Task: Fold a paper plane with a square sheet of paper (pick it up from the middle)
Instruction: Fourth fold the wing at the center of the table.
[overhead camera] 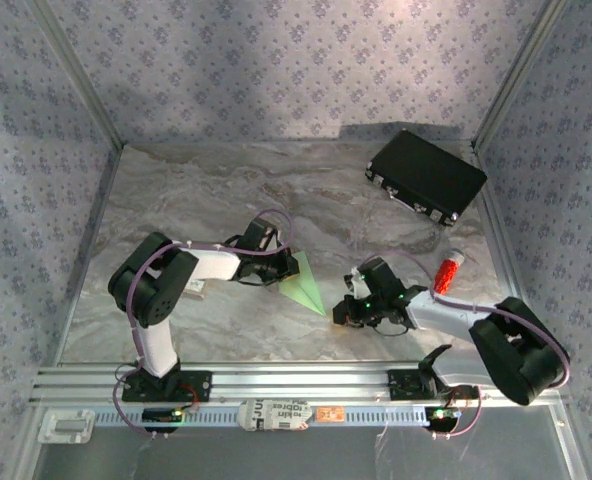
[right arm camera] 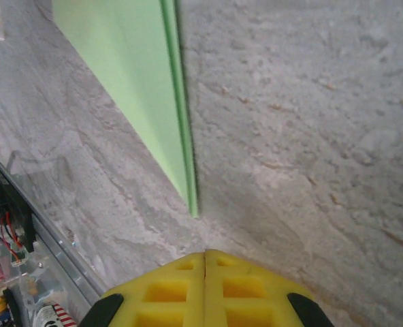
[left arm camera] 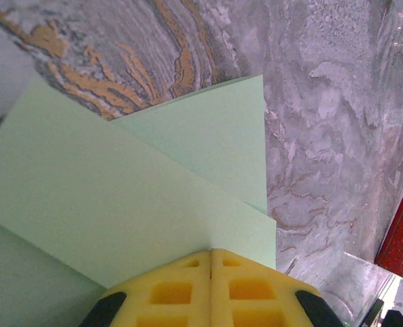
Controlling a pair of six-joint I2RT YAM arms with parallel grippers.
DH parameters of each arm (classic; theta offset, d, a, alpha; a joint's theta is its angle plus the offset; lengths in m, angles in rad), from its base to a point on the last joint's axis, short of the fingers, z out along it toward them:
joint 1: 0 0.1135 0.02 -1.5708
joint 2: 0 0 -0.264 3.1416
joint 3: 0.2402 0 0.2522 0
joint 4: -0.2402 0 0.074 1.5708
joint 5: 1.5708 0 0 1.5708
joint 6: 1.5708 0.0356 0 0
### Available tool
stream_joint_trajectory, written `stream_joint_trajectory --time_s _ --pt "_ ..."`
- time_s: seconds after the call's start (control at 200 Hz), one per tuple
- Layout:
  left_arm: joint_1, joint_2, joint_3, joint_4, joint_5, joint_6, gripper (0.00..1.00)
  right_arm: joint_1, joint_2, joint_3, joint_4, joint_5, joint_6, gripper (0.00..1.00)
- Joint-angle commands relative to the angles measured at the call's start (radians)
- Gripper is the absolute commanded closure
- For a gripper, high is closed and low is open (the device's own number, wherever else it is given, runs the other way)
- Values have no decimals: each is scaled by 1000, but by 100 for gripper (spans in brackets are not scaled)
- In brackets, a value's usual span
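White arms [overhead camera: 162, 345] with black joints [overhead camera: 146, 285], lilac cables [overhead camera: 276, 214], yellow gridded gripper fingers [left arm camera: 167, 293].

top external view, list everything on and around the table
folded paper sheet: one, pale green, pointed shape, table centre between the arms
case: one, black, far right corner of the table
cylinder: one, red, right side, beside the right arm
table: one, grey marble pattern, walled by patterned panels
rail: one, silver, near edge under the arm bases
left gripper: one, yellow fingers, shut, tips at the paper
right gripper: one, yellow fingers, shut, just short of the paper's point
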Motion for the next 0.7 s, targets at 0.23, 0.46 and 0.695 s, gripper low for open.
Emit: stream_joint_trajectory --time_s 0.23,0.46,0.695 --pt "12 41 -34 -86 -81 8 94 19 169 153 35 -54 -5 94" --pt "10 44 -30 -87 -79 9 95 36 220 79 19 -30 -19 95" --pt "11 44 -35 -85 -76 7 94 23 161 -4 -1 1 -12 95"
